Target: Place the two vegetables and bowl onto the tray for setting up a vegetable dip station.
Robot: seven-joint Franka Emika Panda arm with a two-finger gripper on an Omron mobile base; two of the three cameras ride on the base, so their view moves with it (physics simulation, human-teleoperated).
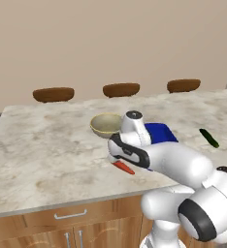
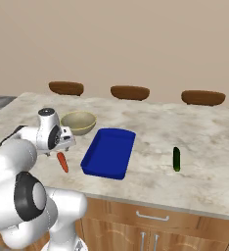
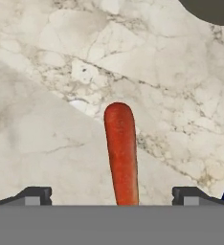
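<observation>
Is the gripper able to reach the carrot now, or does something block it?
Probably yes. The open gripper hangs over the carrot, which lies between its fingertips on bare counter. The bowl and tray sit apart from it.

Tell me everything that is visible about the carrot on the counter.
The carrot is small, smooth and orange-red, tapering from a rounded end to a narrower one. It lies flat on the marble counter, near the front edge, left of the blue tray and in front of the beige bowl, touching neither. The open end effector hangs over it, and in the hand view the carrot lies between the two fingertips, which look clear of it.
</observation>
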